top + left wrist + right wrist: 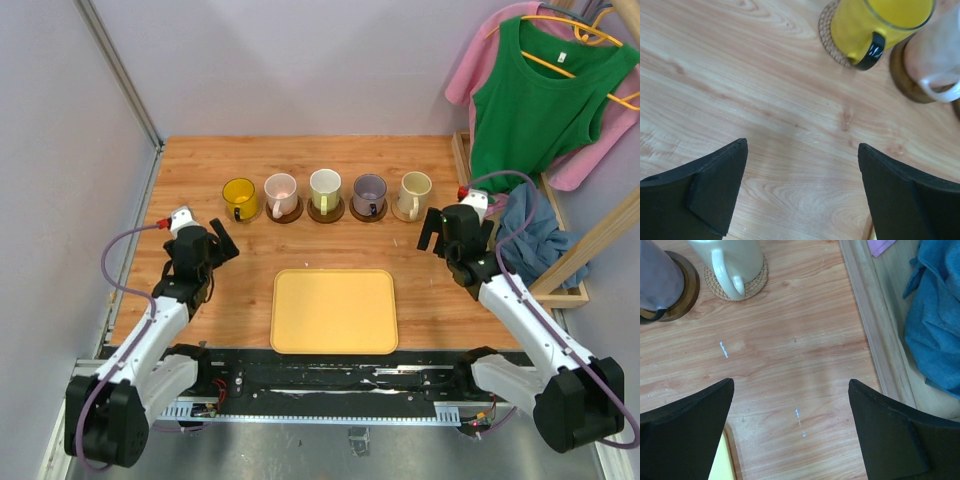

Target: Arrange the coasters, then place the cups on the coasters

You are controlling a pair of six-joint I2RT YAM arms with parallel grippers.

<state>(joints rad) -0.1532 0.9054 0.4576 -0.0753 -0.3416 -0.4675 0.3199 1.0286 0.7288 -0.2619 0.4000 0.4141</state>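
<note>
Several cups stand in a row at the back of the table, each on a coaster: yellow cup (pixel 239 197), pink cup (pixel 281 192), green-white cup (pixel 325 189), purple-grey cup (pixel 369 193) and cream cup (pixel 413 192). The left wrist view has the yellow cup (pixel 879 25) on a woven coaster (pixel 829 35) and the pink cup (pixel 935 55) on a dark coaster (pixel 905 80). The right wrist view has the cream cup (pixel 730 262) on a woven coaster (pixel 757 282) and the purple-grey cup (pixel 657 275). My left gripper (pixel 222 240) (pixel 802 150) is open and empty, near of the yellow cup. My right gripper (pixel 432 230) (pixel 791 385) is open and empty, near of the cream cup.
A yellow rectangular tray (pixel 334 311) lies at the front centre between the arms. A wooden frame (pixel 865 315) borders the table on the right, with a blue cloth (pixel 535 235) behind it. Green and pink garments (pixel 545 95) hang at the back right.
</note>
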